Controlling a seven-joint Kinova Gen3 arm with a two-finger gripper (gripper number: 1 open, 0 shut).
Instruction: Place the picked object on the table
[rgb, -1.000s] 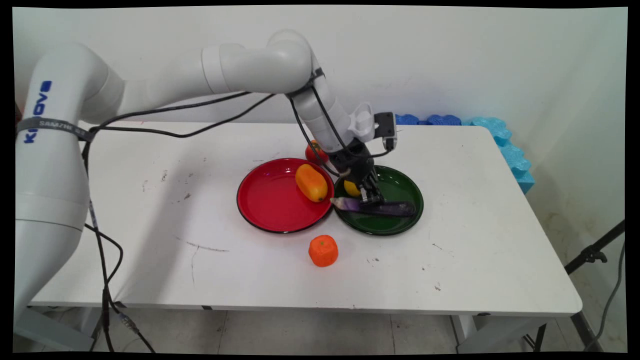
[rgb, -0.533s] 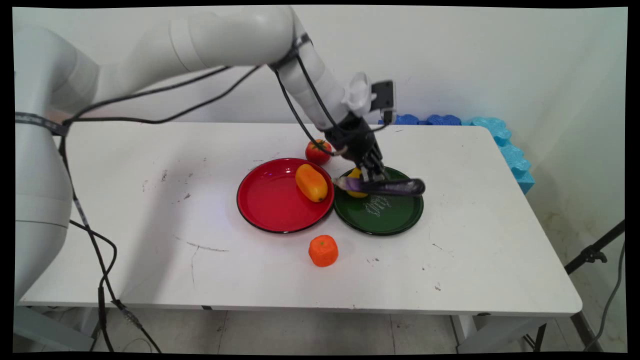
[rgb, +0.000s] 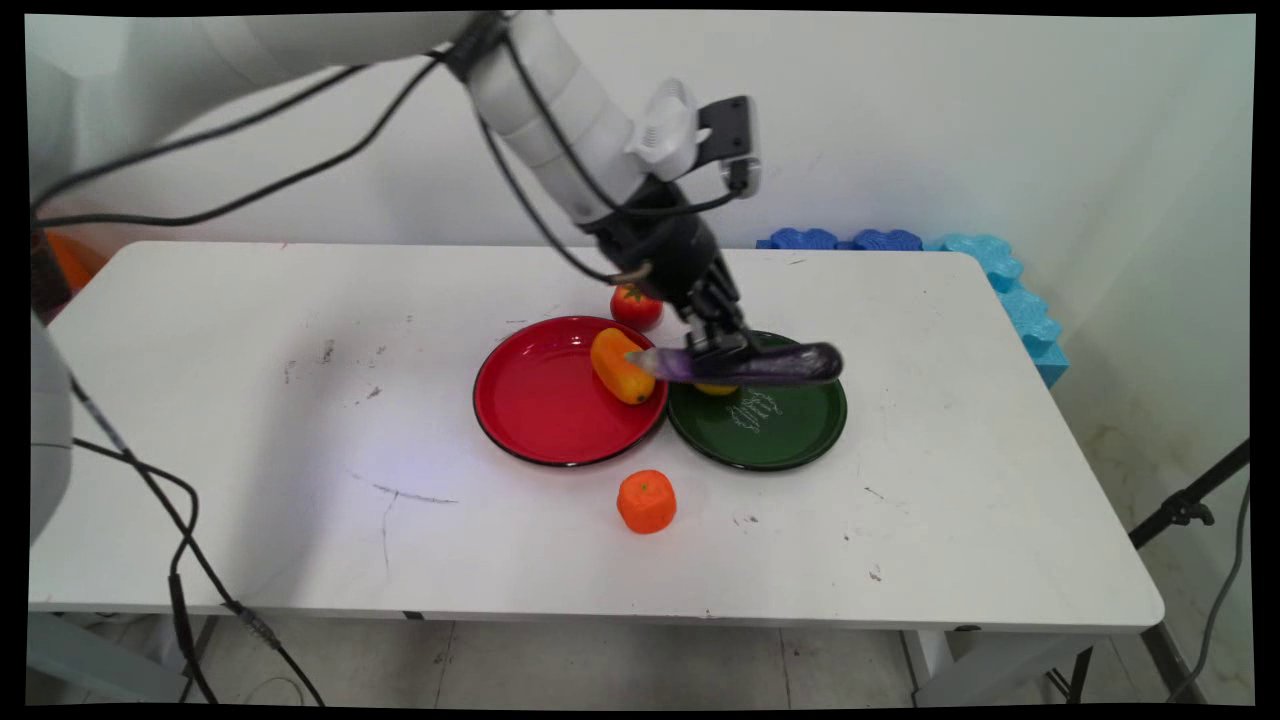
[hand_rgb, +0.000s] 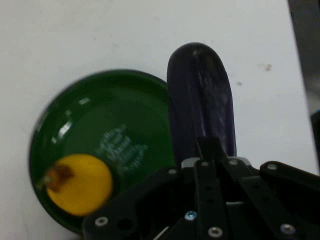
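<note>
My gripper (rgb: 718, 348) is shut on a long purple eggplant (rgb: 770, 364), held level in the air above the green plate (rgb: 790, 430). In the hand view the eggplant (hand_rgb: 201, 100) sticks out past the fingers (hand_rgb: 210, 150), with the green plate (hand_rgb: 100, 120) below and a yellow fruit (hand_rgb: 80, 184) lying in it. In the main view that yellow fruit (rgb: 716, 388) peeks out from under the eggplant. To the left lies the red plate (rgb: 540, 400) with an orange-yellow pepper (rgb: 620, 366) at its right side.
A red tomato (rgb: 636, 304) sits on the table behind the two plates. An orange fruit (rgb: 646, 501) stands in front of them. Blue foam pieces (rgb: 1000, 280) line the table's far right corner. Black cables hang from the arm at the left.
The gripper has lifted the eggplant off the green plate and carried it up and slightly left. The yellow fruit stayed in the plate.
</note>
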